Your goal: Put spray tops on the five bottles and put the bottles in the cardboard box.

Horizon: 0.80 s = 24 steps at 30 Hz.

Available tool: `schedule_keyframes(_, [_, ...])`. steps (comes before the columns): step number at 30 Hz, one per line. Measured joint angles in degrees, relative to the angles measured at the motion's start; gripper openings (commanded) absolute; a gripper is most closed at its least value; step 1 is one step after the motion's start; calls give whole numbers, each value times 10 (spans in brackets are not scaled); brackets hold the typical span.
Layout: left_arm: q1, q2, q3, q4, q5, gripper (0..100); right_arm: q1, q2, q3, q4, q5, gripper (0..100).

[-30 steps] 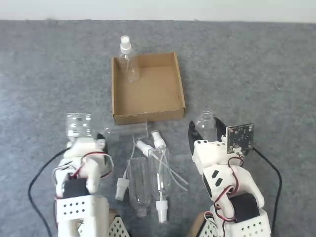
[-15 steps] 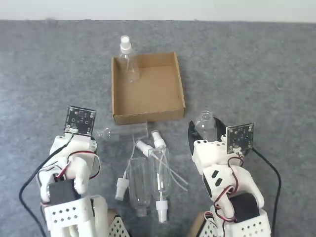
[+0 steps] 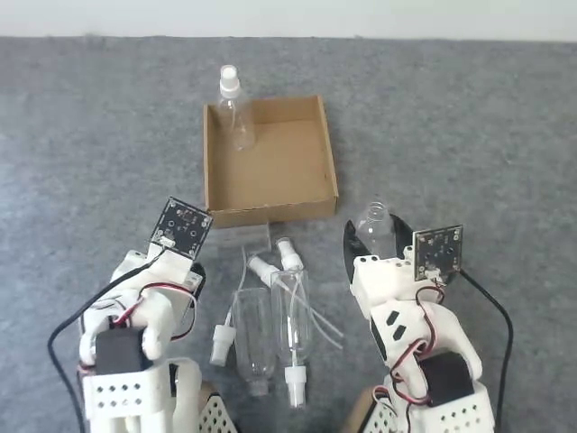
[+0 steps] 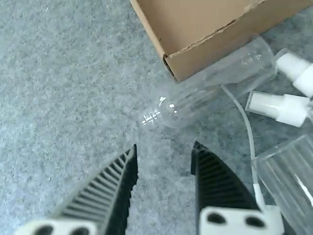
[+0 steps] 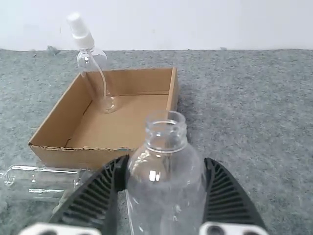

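Observation:
A clear bottle (image 3: 238, 238) lies on its side against the front wall of the cardboard box (image 3: 270, 212). My left gripper (image 4: 164, 157) hovers open just short of that lying bottle's (image 4: 205, 90) neck end, not touching it. My right gripper (image 3: 376, 236) stands right of the box, shut on an upright clear bottle (image 5: 166, 169) with an open neck. A bottle with a white spray top (image 3: 236, 110) stands in the box's far left corner. Between the arms lie two more bottles (image 3: 253, 338) and several loose spray tops (image 3: 264, 269) with thin tubes.
The left arm (image 3: 144, 311) sits close to the pile of loose bottles. The box (image 5: 122, 117) is open-topped with low walls and bare floor beside the standing bottle (image 5: 92, 63). Grey carpet spreads to the left, right and back.
My left arm has swung to the right, toward the lying bottle in front of the box. My right arm and its bottle have stayed still.

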<state>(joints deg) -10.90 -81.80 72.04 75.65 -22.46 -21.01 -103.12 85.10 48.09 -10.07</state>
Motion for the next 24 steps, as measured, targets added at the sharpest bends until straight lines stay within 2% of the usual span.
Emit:
schedule_keyframes(4, [23,25,-1,0,0,170,0,0,0,0,0,114])
schedule_keyframes(9, [71,141,-3,-11,0,176,0,0,0,0,0,114])
schedule_keyframes(14, [98,240,-29,-13,0,223,0,0,0,0,0,114])
schedule_keyframes(24, [127,346,-33,-79,22,224,0,0,0,0,0,114])
